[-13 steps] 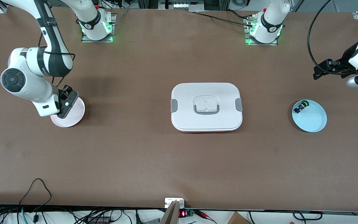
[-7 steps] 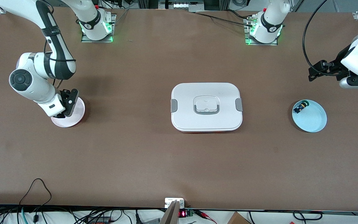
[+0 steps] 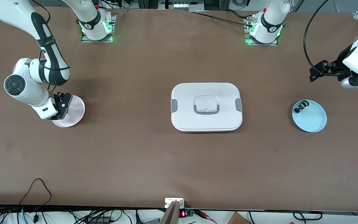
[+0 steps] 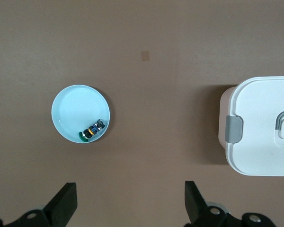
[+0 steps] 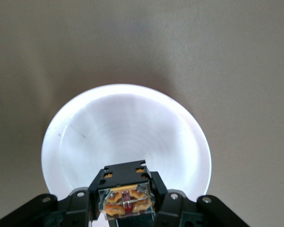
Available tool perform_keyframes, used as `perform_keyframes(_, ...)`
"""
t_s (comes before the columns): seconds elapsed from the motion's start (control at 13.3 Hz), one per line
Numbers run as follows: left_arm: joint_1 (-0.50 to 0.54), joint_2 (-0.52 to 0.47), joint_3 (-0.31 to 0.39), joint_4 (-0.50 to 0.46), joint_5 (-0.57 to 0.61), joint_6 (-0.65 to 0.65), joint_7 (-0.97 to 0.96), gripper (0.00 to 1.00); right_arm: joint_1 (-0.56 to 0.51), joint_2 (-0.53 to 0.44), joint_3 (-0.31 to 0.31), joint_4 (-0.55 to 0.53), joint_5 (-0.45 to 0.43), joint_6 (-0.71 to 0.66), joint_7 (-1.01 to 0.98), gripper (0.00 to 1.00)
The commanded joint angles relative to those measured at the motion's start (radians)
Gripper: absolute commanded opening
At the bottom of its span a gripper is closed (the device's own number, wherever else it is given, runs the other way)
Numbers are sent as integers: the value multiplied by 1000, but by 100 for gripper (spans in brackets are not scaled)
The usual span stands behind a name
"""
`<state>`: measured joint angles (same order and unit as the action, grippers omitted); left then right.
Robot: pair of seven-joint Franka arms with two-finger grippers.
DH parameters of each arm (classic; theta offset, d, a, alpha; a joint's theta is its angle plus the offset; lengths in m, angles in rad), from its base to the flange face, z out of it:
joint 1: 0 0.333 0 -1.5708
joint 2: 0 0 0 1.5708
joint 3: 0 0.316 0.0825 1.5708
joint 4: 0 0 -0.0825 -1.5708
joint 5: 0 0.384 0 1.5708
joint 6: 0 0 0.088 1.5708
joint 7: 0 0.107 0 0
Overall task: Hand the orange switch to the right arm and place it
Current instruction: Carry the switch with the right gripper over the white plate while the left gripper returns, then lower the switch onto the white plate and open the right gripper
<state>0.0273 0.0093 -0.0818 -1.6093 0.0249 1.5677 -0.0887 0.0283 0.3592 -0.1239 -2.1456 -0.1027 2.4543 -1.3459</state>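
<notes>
— The right gripper (image 3: 61, 106): where is it, and what has it got?

— At mid-height of the front view, toward the right arm's end of the table, low over the pink plate (image 3: 75, 109). Its fingers are closed tight on the orange switch (image 5: 128, 201). In the right wrist view the switch's tan block sits clamped between the two black fingers, over the part of the plate near its rim.

— Is the switch touching the plate?

— I cannot tell; the fingers hide its lower end.

— How much room is there around the plate?

— Its rim is ringed by bare brown table (image 3: 129, 155). A broad open strip separates it from the white lidded box (image 3: 206, 93) at the centre of the frame, and the whole lower half of the front view is bare up to the table's edge.

— And the left gripper (image 4: 128, 208)?

— It waits near the upper corner of the front view at the left arm's end, over bare table just beside the blue bowl (image 3: 317, 123). Its fingers are spread wide with nothing between them.

— What is in the bowl?

— A small green-faced button (image 3: 300, 107) lying against the bowl's wall. The bowl stands well apart from the box, with bare table between them.
</notes>
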Motion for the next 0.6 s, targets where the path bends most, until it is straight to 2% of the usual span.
perform_keyframes(0.0,3,15,-6,26,27,-6,7,100,-11,10,10,-31,-17,63,-9,22)
perform_keyframes(0.53,2,15,-6,26,29,-9,7,100,-7,44,12,-57,-17,135,-10,25)
